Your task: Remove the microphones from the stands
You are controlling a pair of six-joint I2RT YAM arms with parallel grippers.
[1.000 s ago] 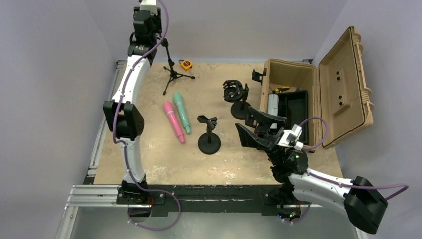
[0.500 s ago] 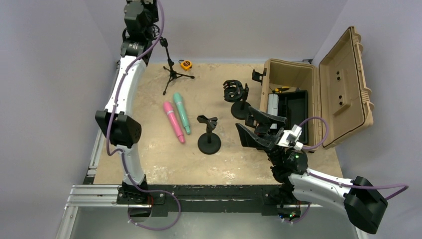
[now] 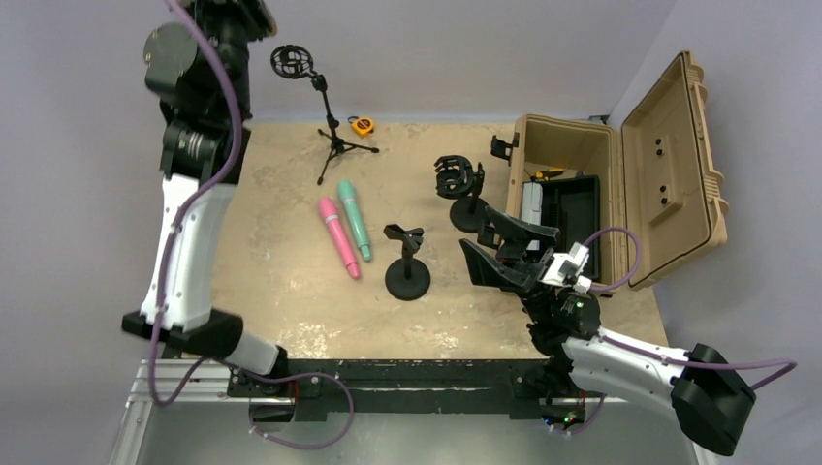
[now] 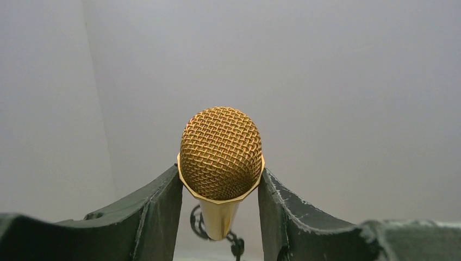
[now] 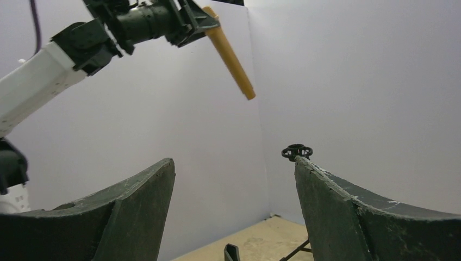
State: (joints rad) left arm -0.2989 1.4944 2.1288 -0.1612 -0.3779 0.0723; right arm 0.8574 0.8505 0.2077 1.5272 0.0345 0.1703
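A gold microphone (image 4: pixel 220 152) sits between my left gripper's (image 4: pixel 220 190) fingers, which are shut on its mesh head, handle pointing away. The right wrist view shows that gold handle (image 5: pixel 231 54) hanging high in the air, clear of everything. The black tripod stand (image 3: pixel 331 126) stands at the table's back left, and its ring clip (image 3: pixel 291 60) is empty. That ring (image 5: pixel 297 151) also shows in the right wrist view. My left arm (image 3: pixel 199 58) reaches up to the top edge of the top view. My right gripper (image 3: pixel 509 254) hovers open at the front right, holding nothing.
A pink microphone (image 3: pixel 338 236) and a teal microphone (image 3: pixel 354 219) lie side by side mid-table. A round-base clip stand (image 3: pixel 407 263) and a shock-mount stand (image 3: pixel 458 184) stand nearby. An open tan case (image 3: pixel 620 184) fills the right side. A yellow tape measure (image 3: pixel 362 125) lies by the tripod.
My left arm has risen and swung left, away from the tripod stand, carrying the gold microphone; the stand's ring now shows empty. The right arm has not moved.
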